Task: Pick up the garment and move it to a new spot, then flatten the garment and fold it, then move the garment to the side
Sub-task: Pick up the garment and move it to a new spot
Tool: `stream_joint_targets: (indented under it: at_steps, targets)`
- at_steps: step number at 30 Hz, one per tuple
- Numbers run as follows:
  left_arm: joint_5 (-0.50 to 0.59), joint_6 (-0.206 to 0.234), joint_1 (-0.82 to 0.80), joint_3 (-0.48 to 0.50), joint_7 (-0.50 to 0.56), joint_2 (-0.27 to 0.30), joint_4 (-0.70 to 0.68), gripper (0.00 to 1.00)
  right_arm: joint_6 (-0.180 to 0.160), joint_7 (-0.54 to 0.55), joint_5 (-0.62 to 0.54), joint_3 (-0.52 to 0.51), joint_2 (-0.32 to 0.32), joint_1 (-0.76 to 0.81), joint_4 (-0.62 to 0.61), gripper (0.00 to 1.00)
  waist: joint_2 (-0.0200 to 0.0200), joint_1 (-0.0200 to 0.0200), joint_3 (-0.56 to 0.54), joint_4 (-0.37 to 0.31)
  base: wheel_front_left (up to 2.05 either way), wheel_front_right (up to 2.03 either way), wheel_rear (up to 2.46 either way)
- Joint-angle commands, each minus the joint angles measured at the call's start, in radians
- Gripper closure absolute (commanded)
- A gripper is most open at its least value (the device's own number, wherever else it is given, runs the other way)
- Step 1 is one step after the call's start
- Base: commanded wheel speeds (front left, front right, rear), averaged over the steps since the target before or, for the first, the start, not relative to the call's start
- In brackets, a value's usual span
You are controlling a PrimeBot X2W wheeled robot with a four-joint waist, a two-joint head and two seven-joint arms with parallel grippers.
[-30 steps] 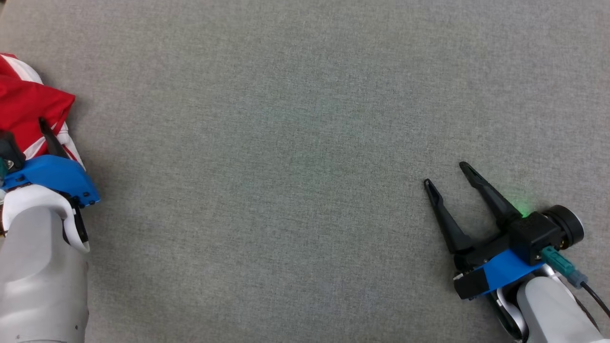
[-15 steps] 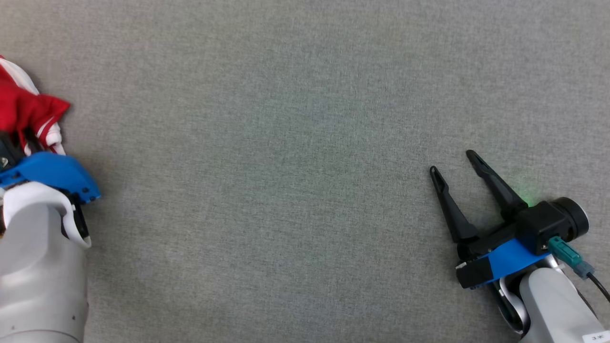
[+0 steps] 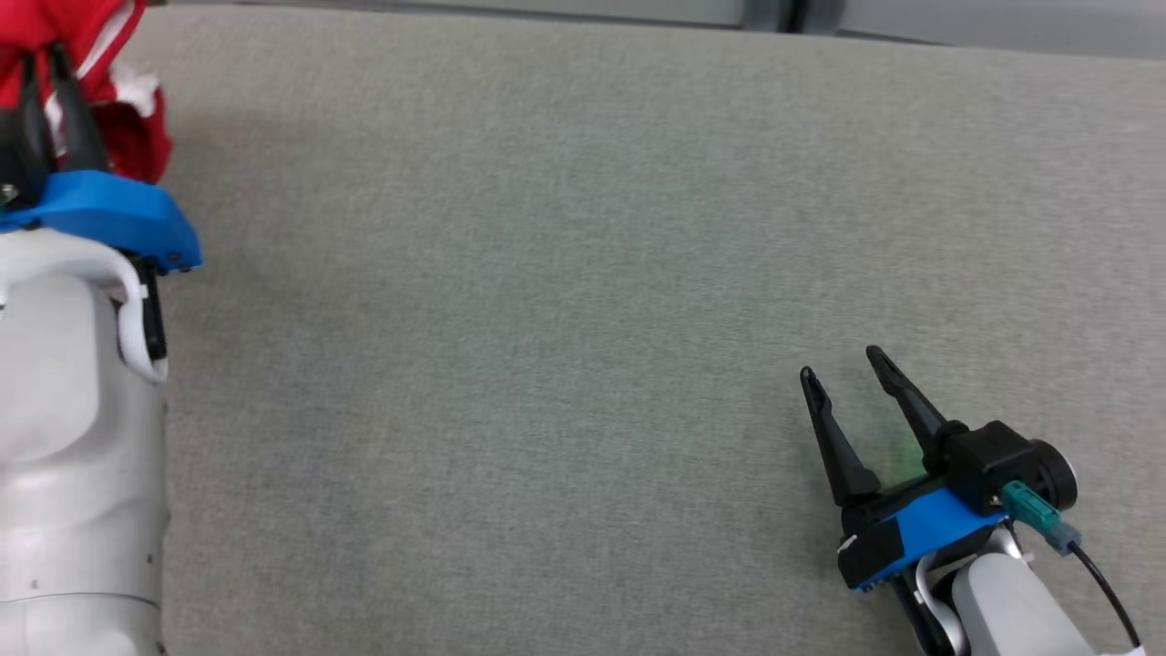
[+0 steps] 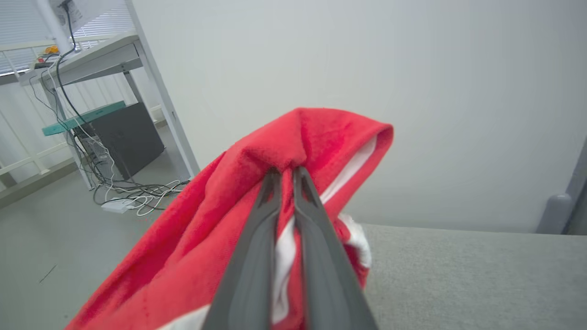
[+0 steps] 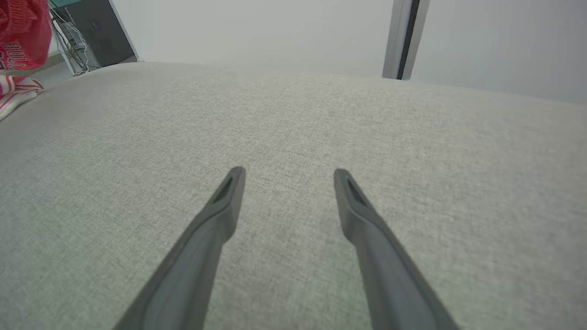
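Pick-up judged done: left gripper [image 4: 286, 176] fingers pinch the red garment [image 4: 192, 229] at the tabletop's [image 3: 547, 273] ten o'clock. Right gripper [image 3: 840, 363], four o'clock, fingers spread, empty. Relocating, flattening, folding outstanding.

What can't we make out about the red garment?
- Head view: red-and-white fabric garment mostly cut off by the top-left corner.
- Left wrist view: closed left pincer hides the pinched fold; garment's lower part leaves the bottom edge.
- Right wrist view: garment lettering cut by left edge.
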Motion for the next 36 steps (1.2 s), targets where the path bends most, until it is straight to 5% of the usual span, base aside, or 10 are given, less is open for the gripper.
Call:
stream_joint_targets:
  at_steps: [1,23,36]
  targets:
    - [0.009,-0.007,0.007,-0.015,-0.005,-0.009,-0.02,1.0,0.0,-0.001,0.001,-0.007,0.01,0.015,0.004,0.0,-0.0007,-0.0002,-0.041,-0.045,0.0,0.0,0.0]
    - [-0.03,-0.094,0.104,-0.258,-0.005,-0.185,-0.08,1.0,0.0,-0.001,0.002,-0.021,0.09,0.025,0.025,0.0,-0.0007,-0.0002,-0.095,-0.422,0.0,0.0,0.0]
    - [-0.251,-0.014,0.285,-0.504,-0.005,-0.187,-0.137,1.0,0.0,-0.001,-0.007,-0.038,0.102,0.05,0.03,0.0,-0.0007,-0.0002,-0.129,-0.423,0.0,0.0,0.0]
